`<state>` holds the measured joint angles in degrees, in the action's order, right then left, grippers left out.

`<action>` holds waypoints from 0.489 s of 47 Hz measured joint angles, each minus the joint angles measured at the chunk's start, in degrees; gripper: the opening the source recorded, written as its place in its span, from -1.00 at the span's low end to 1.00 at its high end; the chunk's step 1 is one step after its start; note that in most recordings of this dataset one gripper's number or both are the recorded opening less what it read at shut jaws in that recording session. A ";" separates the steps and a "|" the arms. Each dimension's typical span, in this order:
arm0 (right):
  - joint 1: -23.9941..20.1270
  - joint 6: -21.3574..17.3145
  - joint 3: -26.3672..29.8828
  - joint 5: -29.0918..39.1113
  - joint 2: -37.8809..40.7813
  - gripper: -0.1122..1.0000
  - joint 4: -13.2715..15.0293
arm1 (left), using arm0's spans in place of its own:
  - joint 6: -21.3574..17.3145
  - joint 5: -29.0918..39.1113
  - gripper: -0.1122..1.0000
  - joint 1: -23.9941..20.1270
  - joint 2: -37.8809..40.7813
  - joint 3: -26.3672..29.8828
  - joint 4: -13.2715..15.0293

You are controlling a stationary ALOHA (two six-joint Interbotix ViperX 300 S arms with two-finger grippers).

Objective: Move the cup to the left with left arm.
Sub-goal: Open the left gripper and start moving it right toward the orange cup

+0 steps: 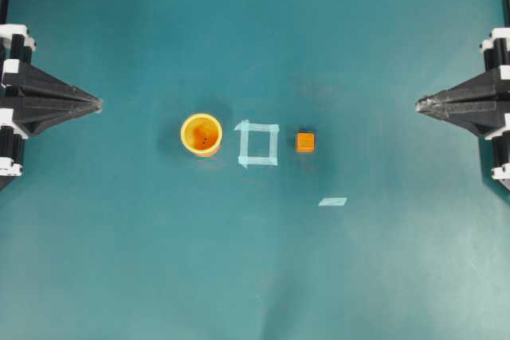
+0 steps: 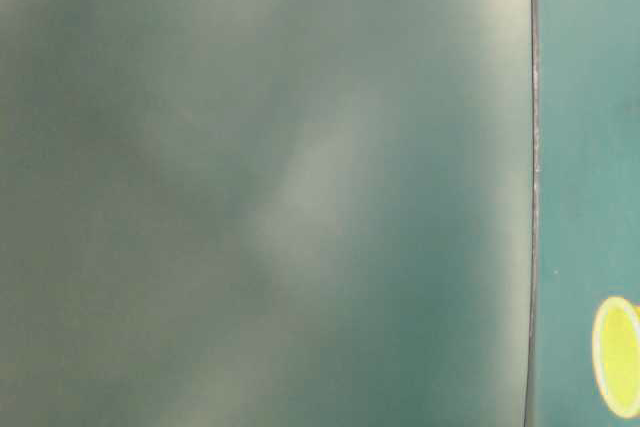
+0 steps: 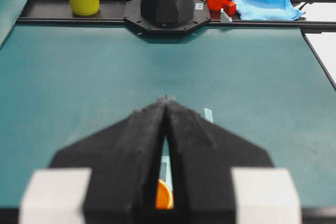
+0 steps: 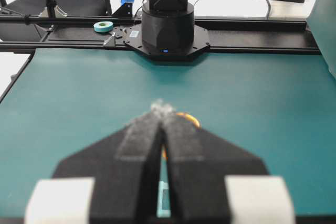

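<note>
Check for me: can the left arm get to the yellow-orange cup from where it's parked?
Probably yes. The left claw sits shut at the table's left edge, and only bare teal mat lies between it and the cup. The tape square and orange cube sit beyond the cup.

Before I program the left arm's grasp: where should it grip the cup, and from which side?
Grip the cup by its rim wall, one finger inside and one outside. It stands upright with its mouth open, so come from above on its left side, nearest the left gripper; the tape square lies close on its right.
</note>
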<state>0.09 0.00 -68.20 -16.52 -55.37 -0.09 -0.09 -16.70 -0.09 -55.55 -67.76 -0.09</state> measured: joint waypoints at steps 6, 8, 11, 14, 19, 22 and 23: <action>0.00 0.09 0.53 0.35 0.44 -0.81 0.00 | -0.26 1.58 -0.80 0.00 0.00 0.00 -0.35; 0.00 0.18 0.79 0.70 0.62 -0.81 0.00 | -0.18 1.85 -0.80 0.00 0.00 -0.09 -0.44; 0.00 0.26 1.14 1.32 0.97 -0.81 0.00 | -0.26 2.02 -0.80 0.00 0.00 0.00 -0.53; 0.00 0.26 1.32 1.41 1.23 -0.81 0.00 | -0.26 2.02 -0.80 0.00 0.00 -0.09 -0.53; 0.00 0.26 1.32 1.41 1.76 -0.81 0.00 | -0.26 2.02 -0.80 0.00 0.18 -0.26 -0.62; 0.00 0.35 1.32 1.41 1.93 -0.81 0.00 | -0.26 2.02 -0.80 0.00 0.35 -0.44 -0.62; 0.00 0.26 1.32 1.41 1.93 -0.81 0.00 | -0.26 2.11 -0.80 0.00 0.53 -0.62 -0.62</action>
<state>0.09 0.26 -66.88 -15.12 -53.44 -0.09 -0.35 -14.59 -0.09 -55.02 -68.38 -0.70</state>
